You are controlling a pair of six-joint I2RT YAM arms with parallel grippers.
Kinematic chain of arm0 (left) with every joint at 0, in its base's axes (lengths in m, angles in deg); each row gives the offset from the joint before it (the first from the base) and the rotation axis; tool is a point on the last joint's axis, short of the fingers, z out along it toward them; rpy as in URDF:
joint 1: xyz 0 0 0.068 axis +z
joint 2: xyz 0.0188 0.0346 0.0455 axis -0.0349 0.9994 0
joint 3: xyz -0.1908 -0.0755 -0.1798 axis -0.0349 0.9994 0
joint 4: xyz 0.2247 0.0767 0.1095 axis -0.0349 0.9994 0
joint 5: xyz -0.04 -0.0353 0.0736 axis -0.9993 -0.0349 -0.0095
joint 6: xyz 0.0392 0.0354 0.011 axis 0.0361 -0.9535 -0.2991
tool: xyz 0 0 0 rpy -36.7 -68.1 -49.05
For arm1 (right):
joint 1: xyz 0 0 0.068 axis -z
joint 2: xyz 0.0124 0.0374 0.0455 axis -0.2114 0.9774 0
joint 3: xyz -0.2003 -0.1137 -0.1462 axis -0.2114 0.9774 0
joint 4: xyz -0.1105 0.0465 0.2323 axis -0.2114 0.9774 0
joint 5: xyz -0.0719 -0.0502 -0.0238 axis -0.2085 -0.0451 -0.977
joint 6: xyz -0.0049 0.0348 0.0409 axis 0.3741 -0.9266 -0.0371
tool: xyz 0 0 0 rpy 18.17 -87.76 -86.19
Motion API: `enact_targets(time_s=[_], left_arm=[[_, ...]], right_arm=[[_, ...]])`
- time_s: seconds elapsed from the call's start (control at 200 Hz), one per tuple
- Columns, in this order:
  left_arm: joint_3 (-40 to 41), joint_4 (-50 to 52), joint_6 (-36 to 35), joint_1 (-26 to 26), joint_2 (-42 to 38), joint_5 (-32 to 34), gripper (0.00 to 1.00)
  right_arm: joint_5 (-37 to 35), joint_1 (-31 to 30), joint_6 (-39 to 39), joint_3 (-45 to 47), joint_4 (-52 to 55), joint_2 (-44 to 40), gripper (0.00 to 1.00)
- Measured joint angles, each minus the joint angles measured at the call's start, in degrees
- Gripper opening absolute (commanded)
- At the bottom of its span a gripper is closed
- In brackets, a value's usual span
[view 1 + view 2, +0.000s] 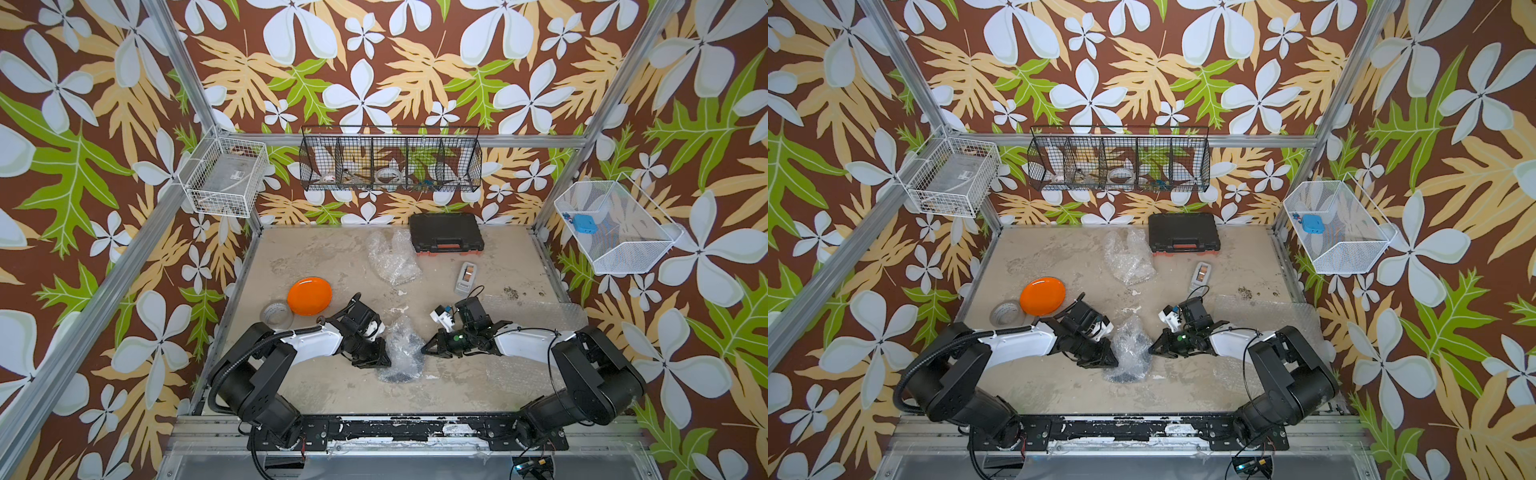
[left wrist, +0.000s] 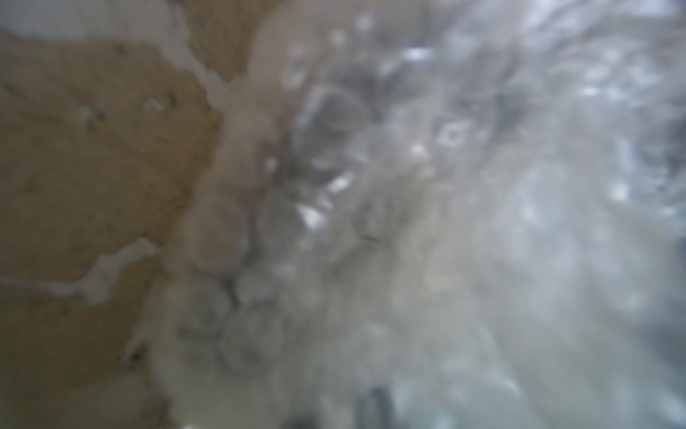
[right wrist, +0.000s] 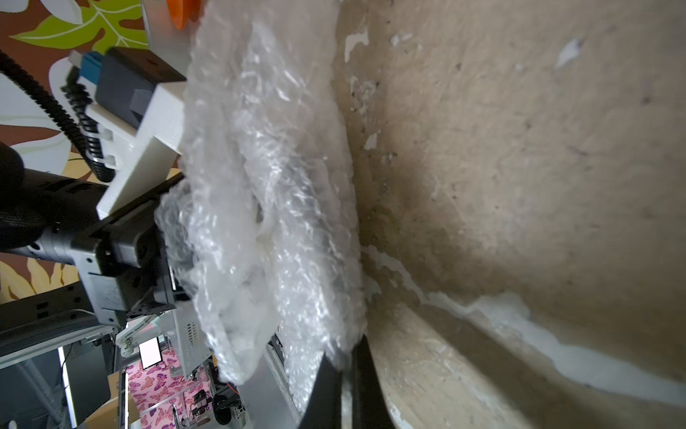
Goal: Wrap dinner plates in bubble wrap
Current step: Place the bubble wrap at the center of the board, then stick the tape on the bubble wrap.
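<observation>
Right wrist view shows the right claw point(image 3: 345, 353) clamped on bubble wrap point(image 3: 267, 185); whether the left claw point(image 1: 384, 358) grips, I cannot tell.

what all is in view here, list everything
plate: 1, orange, table left
tape roll: 1, whitish, beside plate
near bundle: 1, clear over something dark, between grippers
far bundle: 1, clear, table back
flat wrap: 1, clear, table right
case: 1, black, table back
dispenser: 1, grey, near case
back basket: 1, black, back wall
left basket: 1, white, left wall
right basket: 1, white, right wall
table: 1, beige, centre
left gripper: 1, black, at near bundle
right gripper: 1, black, shut on near bundle
</observation>
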Motion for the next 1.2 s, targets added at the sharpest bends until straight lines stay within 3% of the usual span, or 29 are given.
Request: enact_targets(time_s=[0.1, 0.27, 0.375, 0.626, 0.776, 0.881, 1.081, 1.201], left_arm=[[0.46, -2.75, -0.59, -0.11, 2.19, -1.90, 0.13], [0.46, -4.79, -1.77, -0.11, 4.22, -4.31, 0.13], [0.50, -5.35, -2.08, -0.11, 4.61, -4.96, 0.13], [0.50, -5.51, -2.16, -0.11, 4.66, -4.98, 0.13], [0.11, -4.50, -2.14, -0.26, 3.19, -3.54, 0.14], [-1.03, -0.70, -2.10, -0.39, 0.52, -0.33, 0.16], [-9.01, 7.76, 0.79, -0.39, -8.09, 5.38, 0.15], [-13.16, 5.79, 3.69, -2.89, -5.86, 5.77, 0.12]], right_arm=[[-3.02, -0.35, 0.72, -1.40, 3.85, -0.42, 0.35], [-13.29, -0.55, 4.57, -8.83, 15.69, -7.15, 0.40], [-15.15, -3.06, 5.11, -12.11, 18.95, -10.27, 0.26], [-5.22, -11.47, 1.68, -13.18, 11.89, -4.22, 0.10], [-11.65, -10.16, 2.69, -9.55, 12.02, 5.20, 0.05], [-9.88, -10.10, 4.13, -8.24, 7.54, 8.96, 0.01], [-7.98, -10.10, 4.90, -6.58, 2.56, 9.35, 0.00], [-8.92, -10.62, 4.87, -6.54, 2.51, 8.74, 0.00]])
